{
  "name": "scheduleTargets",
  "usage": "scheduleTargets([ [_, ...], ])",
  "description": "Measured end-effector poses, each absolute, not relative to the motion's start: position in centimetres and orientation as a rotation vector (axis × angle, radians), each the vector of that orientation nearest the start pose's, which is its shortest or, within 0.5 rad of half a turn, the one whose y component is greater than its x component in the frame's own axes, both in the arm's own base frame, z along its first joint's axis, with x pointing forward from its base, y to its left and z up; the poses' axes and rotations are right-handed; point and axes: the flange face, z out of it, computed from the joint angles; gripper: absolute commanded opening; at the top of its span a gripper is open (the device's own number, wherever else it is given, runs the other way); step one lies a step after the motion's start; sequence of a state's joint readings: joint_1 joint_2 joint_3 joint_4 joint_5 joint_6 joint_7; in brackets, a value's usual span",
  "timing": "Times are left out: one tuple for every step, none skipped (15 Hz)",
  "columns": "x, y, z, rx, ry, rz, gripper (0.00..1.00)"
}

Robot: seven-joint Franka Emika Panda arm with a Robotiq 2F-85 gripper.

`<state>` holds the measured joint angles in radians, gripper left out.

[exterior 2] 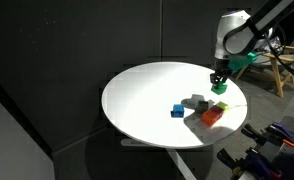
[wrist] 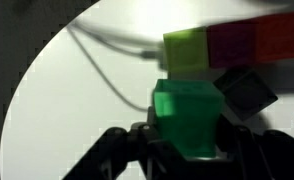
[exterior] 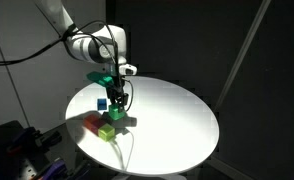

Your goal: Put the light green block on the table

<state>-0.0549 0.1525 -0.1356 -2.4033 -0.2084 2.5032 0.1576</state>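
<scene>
Gripper point(wrist: 185, 142) pinching light green block point(wrist: 187, 105) over the table point(wrist: 67, 110); lime cube point(wrist: 184, 50) at 12 o'clock, touching red cube point(wrist: 232, 42).

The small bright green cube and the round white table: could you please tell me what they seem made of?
The small bright green cube looks like plastic or painted wood: even, saturated colour, flat faces, slight sheen; the blur leaves it open. The round white table looks like smooth laminate or painted board: plain, uniform top with soft glare.
</scene>
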Motion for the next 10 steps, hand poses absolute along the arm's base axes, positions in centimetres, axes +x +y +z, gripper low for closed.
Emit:
scheduleTargets([
  [48.6,-9.6,24.7,-3.268,0.3,0.091,0.28],
  [48.8,-10.0,24.5,-3.268,0.31,0.092,0.28],
  [48.9,-10.4,24.4,-3.269,0.321,0.094,0.28],
  [49.1,-10.7,24.2,-3.27,0.331,0.097,0.28],
  [49.2,-11.1,24.1,-3.27,0.34,0.1,0.28],
  [49.4,-11.4,23.9,-3.271,0.349,0.104,0.47],
  [49.4,-11.7,23.7,-3.271,0.356,0.109,0.77],
  [49.5,-11.9,23.5,-3.272,0.361,0.114,0.77],
  [49.6,-12.1,23.3,-3.272,0.365,0.118,0.78],
  [49.7,-12.2,23.1,-3.273,0.367,0.122,0.83],
])
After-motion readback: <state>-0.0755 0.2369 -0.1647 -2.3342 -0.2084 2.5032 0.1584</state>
